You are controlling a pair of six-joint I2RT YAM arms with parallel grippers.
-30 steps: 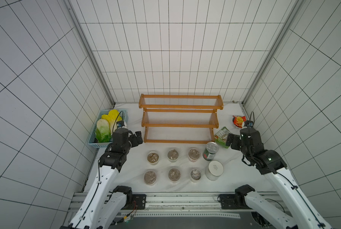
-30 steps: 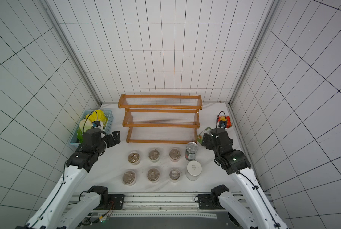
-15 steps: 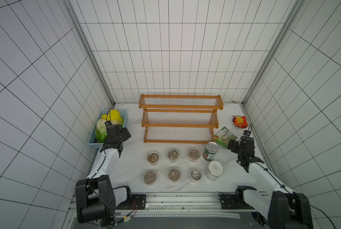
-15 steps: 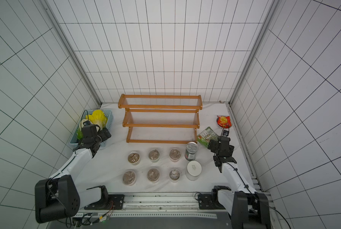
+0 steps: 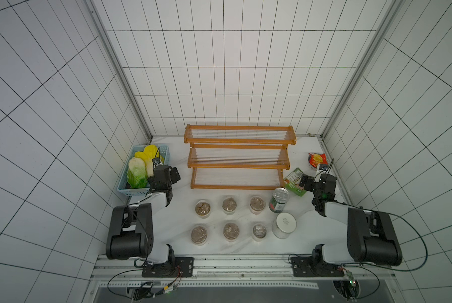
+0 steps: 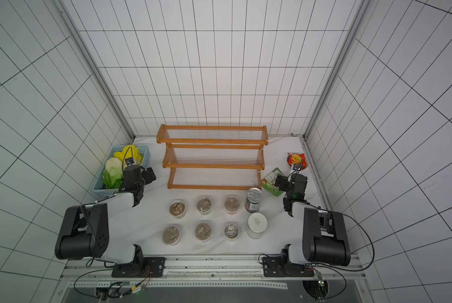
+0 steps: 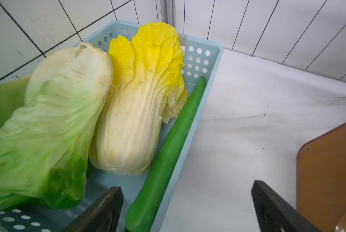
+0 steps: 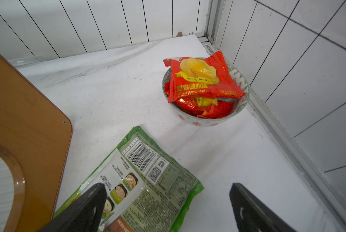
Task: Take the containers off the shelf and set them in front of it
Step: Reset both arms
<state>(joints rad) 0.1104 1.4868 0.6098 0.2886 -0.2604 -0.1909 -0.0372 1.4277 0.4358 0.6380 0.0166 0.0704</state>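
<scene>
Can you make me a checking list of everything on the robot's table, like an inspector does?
Surface: white table, with a few faint marks.
Job's things: shelf empty; six lidded cups in two rows, tin can and white-lidded jar all standing in front of it.
Clutter: blue basket with two cabbages and a long green vegetable; green packet; bowl of red packets.
Hands: left hand open, empty, by the basket; right hand open, empty, over the green packet.
Cables: black cable loops beside the right arm; thin wires under the front rail.
Surroundings: white tiled walls on three sides.
</scene>
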